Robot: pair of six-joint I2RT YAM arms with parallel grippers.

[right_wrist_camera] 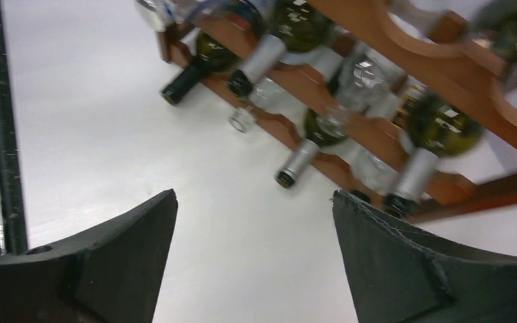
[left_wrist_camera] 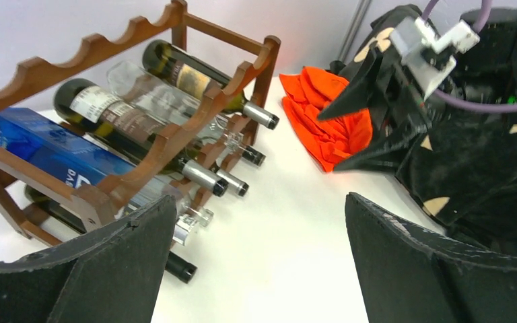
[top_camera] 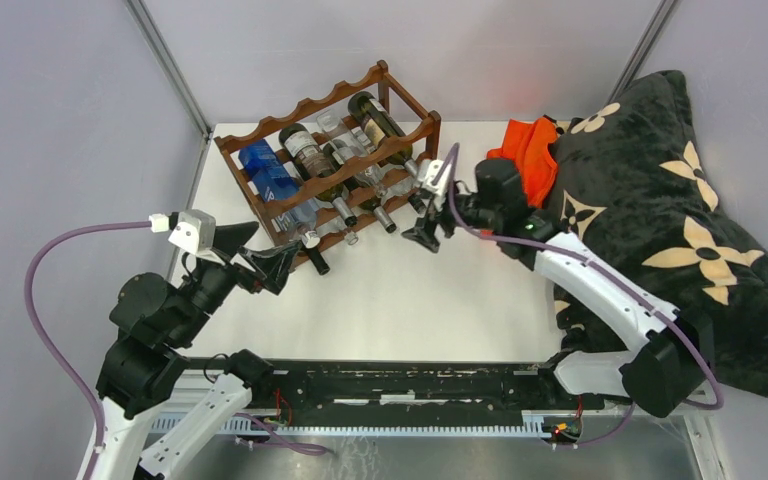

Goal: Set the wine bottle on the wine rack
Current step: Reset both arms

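The reddish-brown wine rack [top_camera: 305,108] [left_wrist_camera: 47,67] [right_wrist_camera: 377,33] stands at the back left of the white table and holds several bottles lying on their sides. A dark green wine bottle [top_camera: 378,122] [left_wrist_camera: 185,73] [right_wrist_camera: 441,128] lies in the rack's rightmost slot, its silver-capped neck pointing toward me. My right gripper [top_camera: 427,212] [left_wrist_camera: 324,142] [right_wrist_camera: 254,195] is open just in front of that neck, with only bare table between its fingers. My left gripper [top_camera: 278,238] [left_wrist_camera: 259,202] is open and empty at the rack's front left corner.
A blue bottle [top_camera: 270,175] [left_wrist_camera: 47,145] and clear and dark bottles fill the other slots, necks sticking out over the table [top_camera: 410,300]. An orange cloth [top_camera: 530,150] [left_wrist_camera: 323,121] and a black flower-patterned blanket [top_camera: 660,180] lie at the right. A black rail [top_camera: 410,385] runs along the near edge.
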